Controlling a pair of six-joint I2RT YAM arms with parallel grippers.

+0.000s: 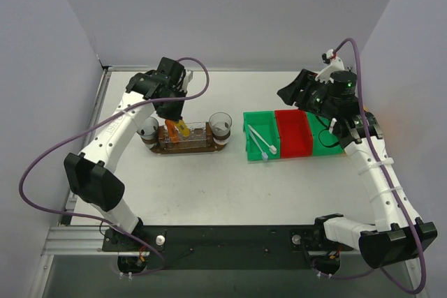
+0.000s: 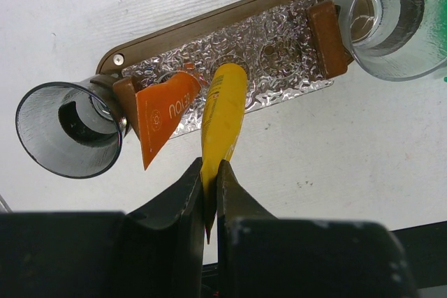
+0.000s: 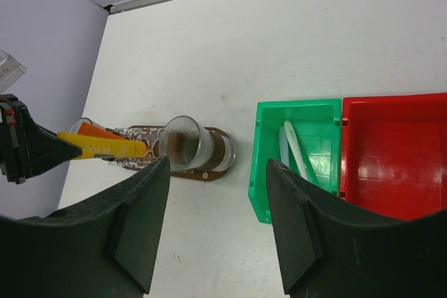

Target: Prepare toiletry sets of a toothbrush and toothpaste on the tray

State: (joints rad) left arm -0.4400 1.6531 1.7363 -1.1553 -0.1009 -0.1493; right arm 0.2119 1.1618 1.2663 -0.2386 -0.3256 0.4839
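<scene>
Left end effector [image 2: 211, 176] clamped on toothpaste tube [image 2: 225, 109], over tray [image 2: 209, 24]

Left cup [image 1: 149, 130] and right cup [image 1: 221, 124], both clear; green bin [image 1: 261, 122], red bin [image 1: 293, 134], second green bin [image 1: 323, 146] abreast.

Toothpaste tube [image 2: 223, 109] tail hidden inside left gripper [image 2: 211, 174]; cup [image 2: 391, 40] cropped.

The top camera looks down from above the near edge over the whole white table [image 1: 209, 193]. The left wrist camera hangs close above the long dark brown wooden oval tray [image 2: 150, 50]. The right wrist camera sees it from farther off, past a green plastic bin [image 3: 300, 107].
</scene>
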